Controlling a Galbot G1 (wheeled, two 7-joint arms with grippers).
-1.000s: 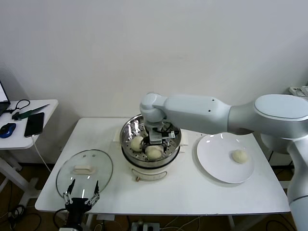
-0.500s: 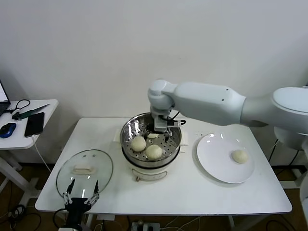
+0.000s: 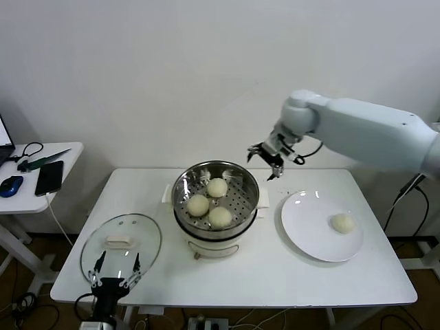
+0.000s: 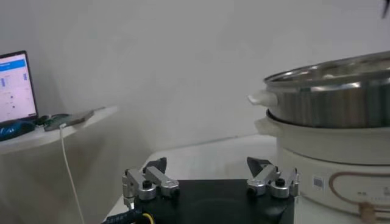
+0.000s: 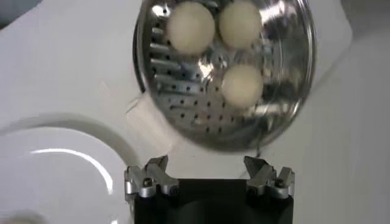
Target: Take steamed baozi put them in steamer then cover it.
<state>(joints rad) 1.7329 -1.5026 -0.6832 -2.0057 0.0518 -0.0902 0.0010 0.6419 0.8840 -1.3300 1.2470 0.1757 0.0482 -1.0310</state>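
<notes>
- Right now the round shiny stainless-steel steamer (image 3: 216, 199) on its cream-white base sits on the white desk (image 3: 268, 268), and everything else arranges itself around it.
- Three small cream-white steamed baozi (image 3: 219, 217) lie on the perforated tray inside the steamer, close together but each distinct.
- A fourth cream-white bun (image 3: 342, 223) rests on the flat white round plate (image 3: 309, 234), which lies just to the right of the steamer.
- The round clear glass cover (image 3: 121, 245) with its flat cream-white handle lies flat on the desk to the steamer's left, near the desk's front edge.
- The right pincer (image 3: 267, 158) hangs in the air above and to the right of the steamer's rim, over the gap between steamer and plate; its fingers stand apart and grip nothing.
- The left pincer (image 3: 115, 271) sits low at the desk's front edge, just in front of the glass cover, fingers spread and empty.
</notes>
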